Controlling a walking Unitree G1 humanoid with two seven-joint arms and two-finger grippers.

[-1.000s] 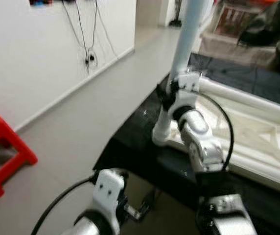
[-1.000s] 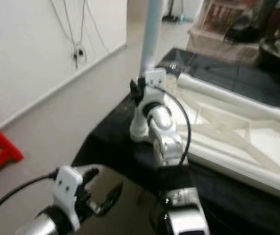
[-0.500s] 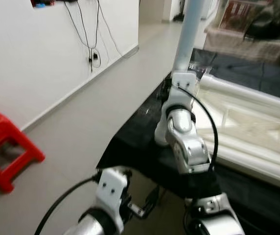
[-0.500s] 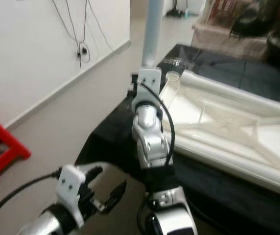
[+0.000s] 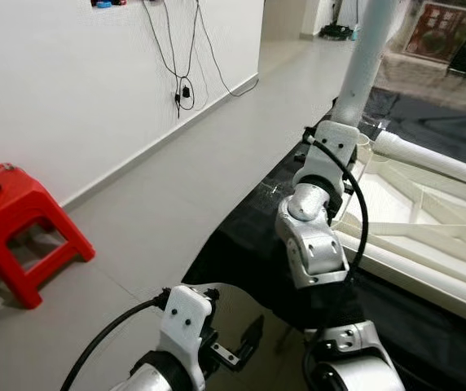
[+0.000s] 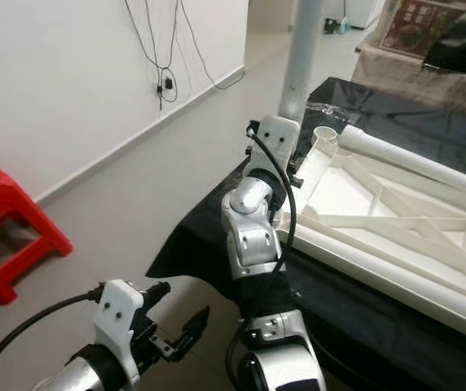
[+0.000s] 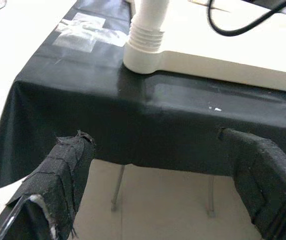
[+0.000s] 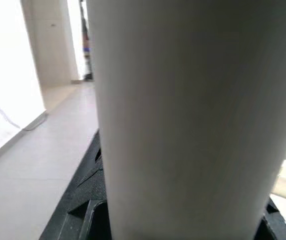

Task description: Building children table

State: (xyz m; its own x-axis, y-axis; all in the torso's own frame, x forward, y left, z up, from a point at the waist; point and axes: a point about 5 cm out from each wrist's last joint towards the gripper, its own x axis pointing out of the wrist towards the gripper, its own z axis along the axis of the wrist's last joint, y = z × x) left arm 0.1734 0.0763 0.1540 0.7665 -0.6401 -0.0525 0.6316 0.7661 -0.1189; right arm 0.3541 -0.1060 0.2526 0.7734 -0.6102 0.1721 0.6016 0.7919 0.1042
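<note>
Black-draped workbench (image 5: 241, 236) carries upturned white tabletop (image 6: 396, 244); right gripper (image 5: 329, 145) clamped on upright leg (image 5: 362, 61), long axis vertical above corner socket; left gripper (image 7: 158, 195) spread, empty, farther below

A red plastic stool (image 5: 21, 228) is seen on the grey tiled floor (image 5: 176, 187), close to the white wall (image 5: 70, 81). Black cables (image 5: 186, 57) are hung down that wall to a socket (image 5: 184, 94). A black cloth (image 6: 217, 212) is draped over a support, its edge hanging down.
</note>
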